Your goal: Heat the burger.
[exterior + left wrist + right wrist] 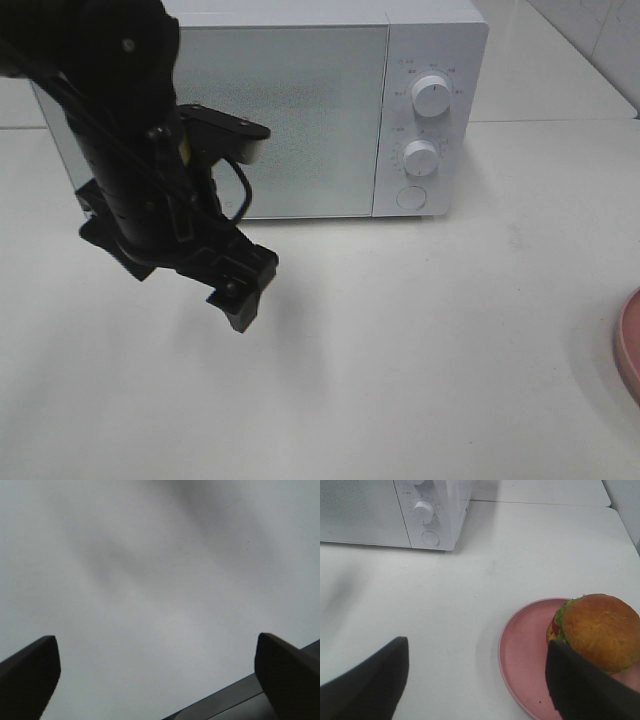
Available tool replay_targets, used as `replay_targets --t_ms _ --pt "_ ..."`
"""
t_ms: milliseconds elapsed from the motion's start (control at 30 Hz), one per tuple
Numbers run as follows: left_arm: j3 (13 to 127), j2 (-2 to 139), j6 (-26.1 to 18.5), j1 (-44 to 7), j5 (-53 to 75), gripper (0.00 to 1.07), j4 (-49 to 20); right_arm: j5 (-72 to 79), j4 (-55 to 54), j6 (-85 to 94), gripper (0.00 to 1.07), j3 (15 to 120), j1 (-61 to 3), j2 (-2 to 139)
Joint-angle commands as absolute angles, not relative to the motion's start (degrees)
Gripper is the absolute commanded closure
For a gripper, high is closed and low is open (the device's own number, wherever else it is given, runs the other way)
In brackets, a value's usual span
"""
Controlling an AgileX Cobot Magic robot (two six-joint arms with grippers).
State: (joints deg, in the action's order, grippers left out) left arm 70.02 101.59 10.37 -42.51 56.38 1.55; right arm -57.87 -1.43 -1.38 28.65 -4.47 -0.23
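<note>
Left wrist view: the left gripper (157, 672) has its two dark, wedge-shaped fingers (30, 672) spread wide with nothing between them, over plain matte white table (160, 580). The right gripper (475, 680) likewise stands apart and empty, its fingers black and blunt, one just beside the burger (597, 630), a tall round stack with a grainy golden-brown bun and green lettuce at the edge, sitting on a smooth pink plate (520, 650). In the high view the black left arm (140, 170) partly hides the shut, speckled door of a boxy white microwave (300, 100) with two round knobs (431, 95), standing at the back of the table, well apart from the plate at the right edge.
</note>
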Motion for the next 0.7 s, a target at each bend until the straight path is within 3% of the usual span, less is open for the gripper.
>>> replay_targets --t_ms 33,367,433,467,533,633,700 --pt "70.1 98.8 9.6 -38.7 61.1 0.08 0.0 -57.0 -1.3 -0.9 0.32 28.5 -4.1 -1.8" --pt "68.6 90.5 4.9 -23.5 67.9 0.08 -1.1 -57.0 -1.3 -0.9 0.32 28.5 -4.1 -1.8" --pt "66.3 87.4 2.6 -17.3 68.0 0.08 -2.6 -57.0 -1.3 -0.9 0.32 28.5 -4.1 -1.8" --pt "66.3 87.4 2.6 -17.3 68.0 0.08 -2.6 -57.0 -1.3 -0.9 0.32 28.5 -4.1 -1.8" --pt "62.9 83.1 -0.5 -9.2 68.0 0.08 -4.8 -57.0 -1.3 -0.9 0.32 28.5 -4.1 -1.8" --pt "61.9 81.8 -1.1 -7.3 67.7 0.09 -5.2 -57.0 -1.3 -0.9 0.32 28.5 -4.1 -1.8" --pt "58.6 78.3 -1.2 -3.1 66.2 0.09 -6.4 -57.0 -1.3 -0.9 0.32 28.5 -4.1 -1.8"
